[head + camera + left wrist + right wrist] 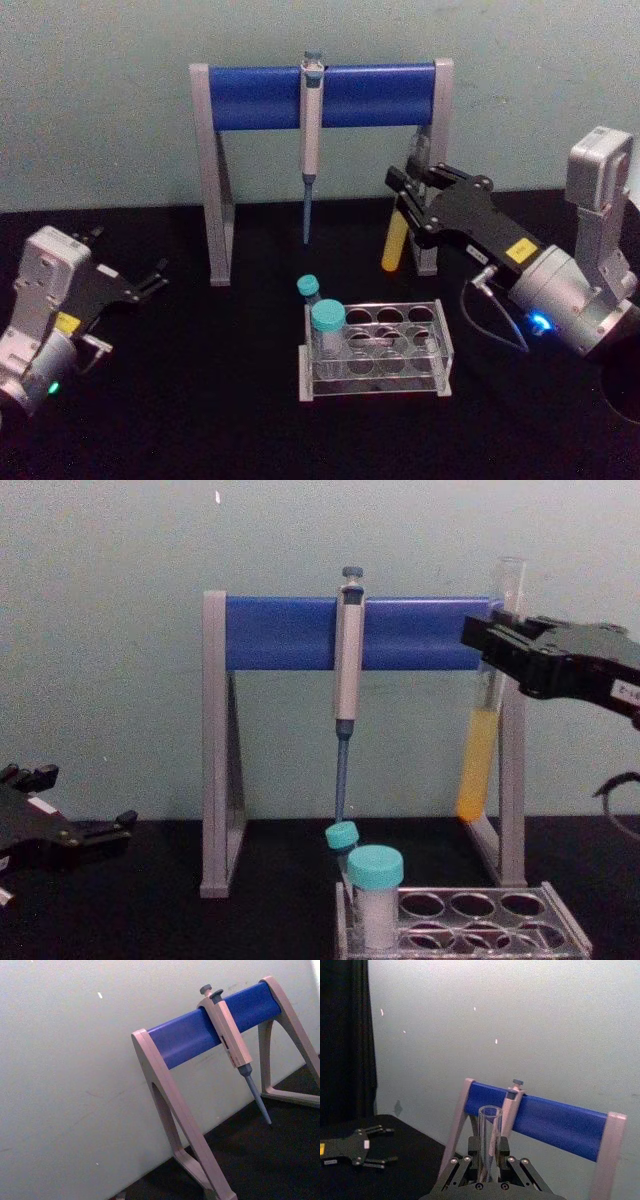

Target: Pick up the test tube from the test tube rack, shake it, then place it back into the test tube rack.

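Test tube rack sits nearest on the black table, while the test tube is held aloft by the right gripper.
Two teal-capped tubes stand at the rack's 9 o'clock end. The right arm reaches in from 3 o'clock, its forearm slanting up toward 10 o'clock and its fingers clamped on the tube's clear upper part. The tube hangs nearly upright at the rack's 1 o'clock, yellow-orange liquid low, in front of the pipette stand by its right leg. The left gripper rests near the table at 9 o'clock, well apart, fingers spread.
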`<action>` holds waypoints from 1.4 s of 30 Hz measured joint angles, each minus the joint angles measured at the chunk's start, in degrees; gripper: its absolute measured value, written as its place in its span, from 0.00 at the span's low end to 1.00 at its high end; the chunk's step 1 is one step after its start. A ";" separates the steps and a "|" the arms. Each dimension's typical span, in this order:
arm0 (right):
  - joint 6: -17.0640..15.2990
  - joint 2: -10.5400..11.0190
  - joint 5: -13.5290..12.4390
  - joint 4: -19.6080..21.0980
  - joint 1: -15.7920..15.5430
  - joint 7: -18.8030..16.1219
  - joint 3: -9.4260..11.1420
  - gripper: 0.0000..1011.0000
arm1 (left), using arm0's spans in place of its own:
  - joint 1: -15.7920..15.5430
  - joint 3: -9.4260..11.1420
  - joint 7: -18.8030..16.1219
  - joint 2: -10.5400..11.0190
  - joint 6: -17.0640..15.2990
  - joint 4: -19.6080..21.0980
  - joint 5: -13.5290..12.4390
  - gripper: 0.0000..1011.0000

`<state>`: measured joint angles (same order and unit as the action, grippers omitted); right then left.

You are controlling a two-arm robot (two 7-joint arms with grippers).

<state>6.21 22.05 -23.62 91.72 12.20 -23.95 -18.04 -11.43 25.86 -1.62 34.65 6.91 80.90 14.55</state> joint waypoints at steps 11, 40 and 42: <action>-1.81 2.86 1.68 4.57 -4.81 1.85 2.46 0.24 | 0.00 0.00 0.00 0.00 0.00 0.00 0.00 0.99; -0.23 0.23 -1.61 1.96 -1.67 -2.56 -1.93 0.24 | 0.00 0.00 0.00 0.00 0.00 0.00 0.00 0.99; 0.09 -0.09 -1.45 1.27 -1.07 -2.24 -1.93 0.24 | 0.00 0.00 0.00 0.00 0.00 0.00 0.00 0.99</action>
<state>6.29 21.96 -25.08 92.99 11.14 -26.19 -19.96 -11.43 25.86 -1.62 34.65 6.91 80.90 14.54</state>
